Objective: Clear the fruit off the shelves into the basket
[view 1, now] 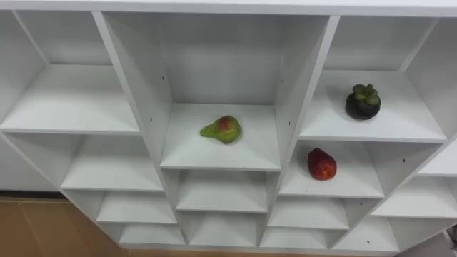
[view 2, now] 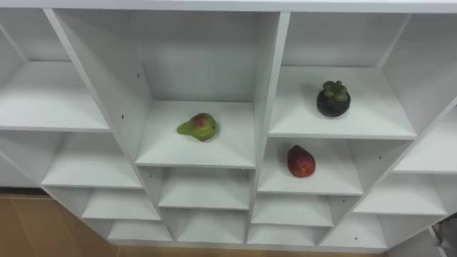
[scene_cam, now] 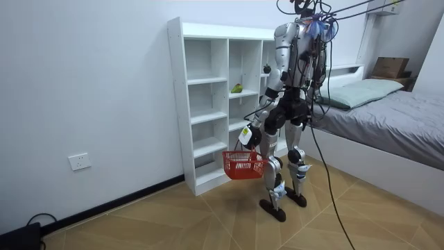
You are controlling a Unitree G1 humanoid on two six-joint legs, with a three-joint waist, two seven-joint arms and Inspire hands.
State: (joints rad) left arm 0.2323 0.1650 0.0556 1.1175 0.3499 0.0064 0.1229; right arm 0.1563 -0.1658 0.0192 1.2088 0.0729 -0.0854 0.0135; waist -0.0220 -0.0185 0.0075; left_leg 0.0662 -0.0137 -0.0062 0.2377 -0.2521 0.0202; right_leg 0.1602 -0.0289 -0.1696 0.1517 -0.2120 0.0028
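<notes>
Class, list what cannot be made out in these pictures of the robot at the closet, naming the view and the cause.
Contents of the red basket at the left hand: room view, too small, screened by its mesh wall.
Lowest shelves of the closet: room view, partly hidden by the basket and the robot's legs.
Kind of the red fruit: eye views, too small to name.

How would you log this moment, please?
stance: facing shelf | left robot hand: holds red basket | uncollected: pear, mangosteen, red fruit
</notes>
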